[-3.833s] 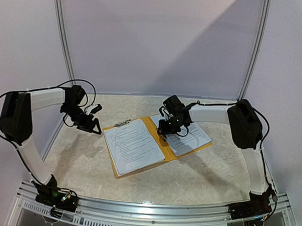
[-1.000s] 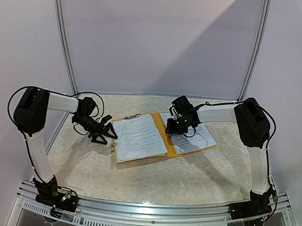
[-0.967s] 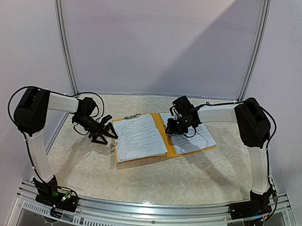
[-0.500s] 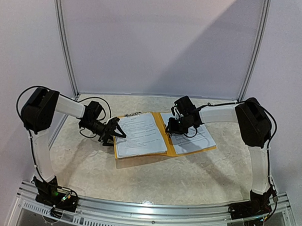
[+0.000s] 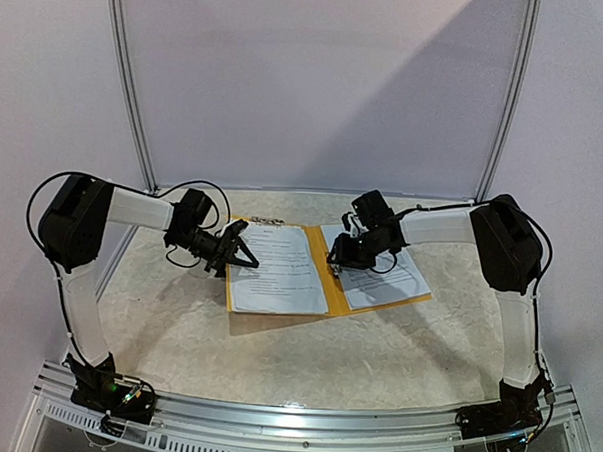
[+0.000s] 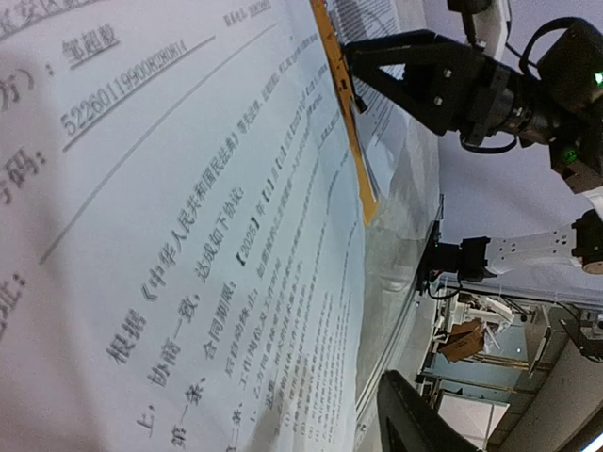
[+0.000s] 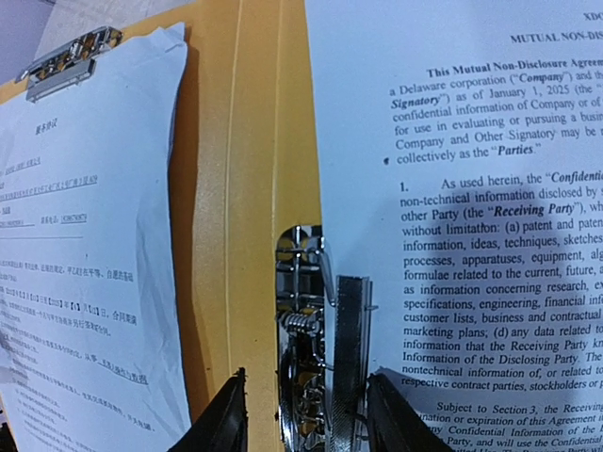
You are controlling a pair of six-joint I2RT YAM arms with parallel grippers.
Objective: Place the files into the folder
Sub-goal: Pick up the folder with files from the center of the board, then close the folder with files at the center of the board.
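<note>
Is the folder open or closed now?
Open. The folder is spread open, one printed sheet on each half, spine clip uncovered.

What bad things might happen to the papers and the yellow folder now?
1. The left gripper is at the corner of the left sheet; a sideways pull might crease or slide that paper.
2. The right gripper straddles the metal clip beside the English sheet. If the clip snaps, it may pinch the sheet crookedly.
3. The open folder lies loose on the table, so it might shift.
</note>
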